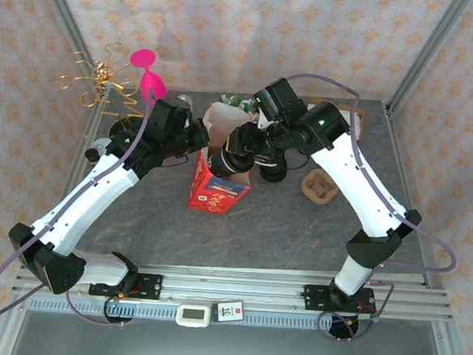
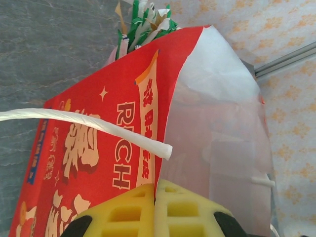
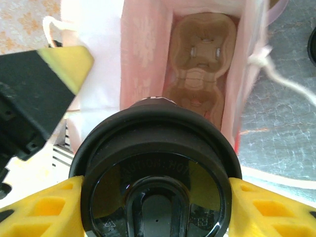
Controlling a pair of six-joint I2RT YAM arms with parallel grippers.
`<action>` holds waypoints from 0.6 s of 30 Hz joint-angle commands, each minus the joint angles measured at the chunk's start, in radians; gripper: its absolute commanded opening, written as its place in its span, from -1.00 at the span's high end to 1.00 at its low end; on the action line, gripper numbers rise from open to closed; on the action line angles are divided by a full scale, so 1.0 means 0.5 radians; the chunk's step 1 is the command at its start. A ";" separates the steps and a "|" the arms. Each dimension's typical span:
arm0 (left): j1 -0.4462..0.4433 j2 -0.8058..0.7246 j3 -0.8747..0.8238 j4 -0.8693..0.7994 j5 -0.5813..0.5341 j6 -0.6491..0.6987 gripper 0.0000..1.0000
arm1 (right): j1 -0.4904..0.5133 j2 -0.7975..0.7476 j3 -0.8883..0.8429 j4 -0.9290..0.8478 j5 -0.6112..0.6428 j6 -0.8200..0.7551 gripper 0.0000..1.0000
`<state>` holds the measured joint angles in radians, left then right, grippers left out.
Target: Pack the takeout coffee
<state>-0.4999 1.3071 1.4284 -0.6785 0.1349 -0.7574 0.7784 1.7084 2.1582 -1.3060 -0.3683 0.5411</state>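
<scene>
The takeout coffee [image 3: 155, 163], a dark cup with a black lid, sits between the yellow fingers of my right gripper [image 3: 155, 200], which is shut on it. It hangs over the open mouth of the red paper bag [image 1: 217, 189]. A brown cardboard cup carrier [image 3: 202, 54] lies at the bottom of the bag [image 3: 143, 54]. My left gripper [image 2: 156, 192] is shut on the bag's top edge [image 2: 168, 118], red side to the left and white inside to the right. From above, the coffee [image 1: 224, 162] is over the bag between both grippers, left [image 1: 200, 137] and right [image 1: 240, 152].
A second cardboard carrier [image 1: 319, 186] lies on the table right of the bag, with black round pieces [image 1: 273, 174] beside it. A pink cup [image 1: 154, 82] and a gold wire stand [image 1: 93, 82] stand at the back left. Green and white shredded paper [image 2: 143, 22] lies behind the bag.
</scene>
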 commanded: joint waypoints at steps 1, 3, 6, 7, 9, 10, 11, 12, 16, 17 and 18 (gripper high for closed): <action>-0.042 -0.054 -0.046 0.182 0.022 -0.116 1.00 | 0.011 -0.014 -0.056 -0.005 0.093 -0.030 0.07; -0.067 -0.074 -0.108 0.280 0.060 -0.188 1.00 | 0.011 -0.011 -0.081 -0.005 0.097 -0.035 0.08; -0.099 -0.093 -0.180 0.387 0.082 -0.274 1.00 | 0.011 -0.019 -0.105 -0.008 0.149 -0.042 0.07; -0.118 -0.096 -0.184 0.399 0.070 -0.281 1.00 | 0.011 -0.022 -0.123 -0.006 0.167 -0.046 0.08; -0.148 -0.106 -0.198 0.406 0.031 -0.313 1.00 | 0.011 -0.027 -0.178 -0.008 0.171 -0.055 0.08; -0.162 -0.111 -0.220 0.443 0.033 -0.328 1.00 | 0.011 -0.030 -0.207 -0.007 0.185 -0.059 0.08; -0.166 -0.117 -0.237 0.469 0.044 -0.355 1.00 | 0.011 -0.032 -0.220 -0.007 0.200 -0.059 0.08; -0.176 -0.126 -0.255 0.500 0.050 -0.376 1.00 | 0.009 -0.033 -0.224 -0.008 0.211 -0.063 0.08; -0.188 -0.147 -0.309 0.549 0.034 -0.417 1.00 | 0.011 -0.030 -0.237 -0.008 0.237 -0.065 0.08; -0.191 -0.151 -0.326 0.566 0.034 -0.427 1.00 | 0.011 -0.027 -0.249 -0.007 0.237 -0.063 0.08; -0.193 -0.153 -0.351 0.593 0.044 -0.444 1.00 | 0.011 -0.024 -0.267 -0.008 0.245 -0.062 0.08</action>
<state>-0.5903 1.2621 1.2751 -0.4652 0.1535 -0.9398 0.7784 1.7084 2.0411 -1.3067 -0.2863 0.5224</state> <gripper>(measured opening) 0.051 0.582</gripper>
